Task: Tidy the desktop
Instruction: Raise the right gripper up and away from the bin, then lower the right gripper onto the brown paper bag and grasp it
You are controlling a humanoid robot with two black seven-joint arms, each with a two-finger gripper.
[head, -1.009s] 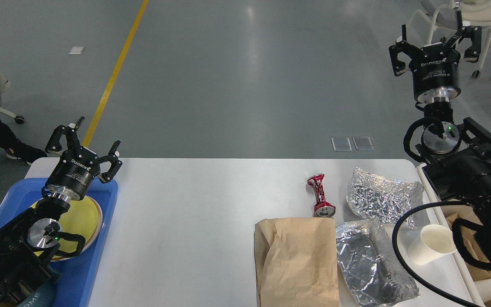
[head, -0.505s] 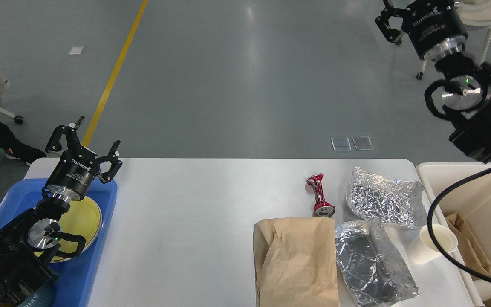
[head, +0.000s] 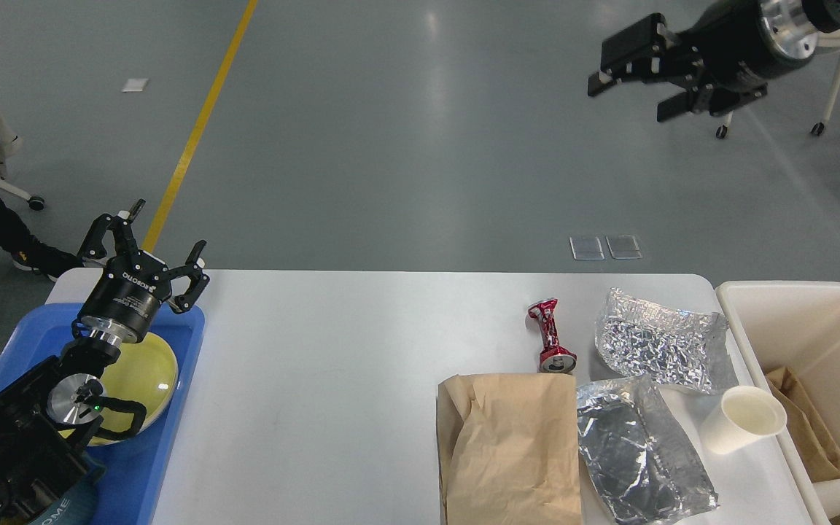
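My left end effector [head: 146,251] hangs with its fingers spread and empty over the far corner of the blue tray [head: 172,430], above the yellow plate [head: 146,372]. My right end effector [head: 628,87] is high over the floor, well clear of the tabletop [head: 332,379], fingers apart and empty. On the tabletop's right part lie a crushed red can [head: 551,343], two foil wrappers [head: 660,346], a brown paper bag [head: 511,452] and a paper cup [head: 744,419], beside the cream bin [head: 799,306].
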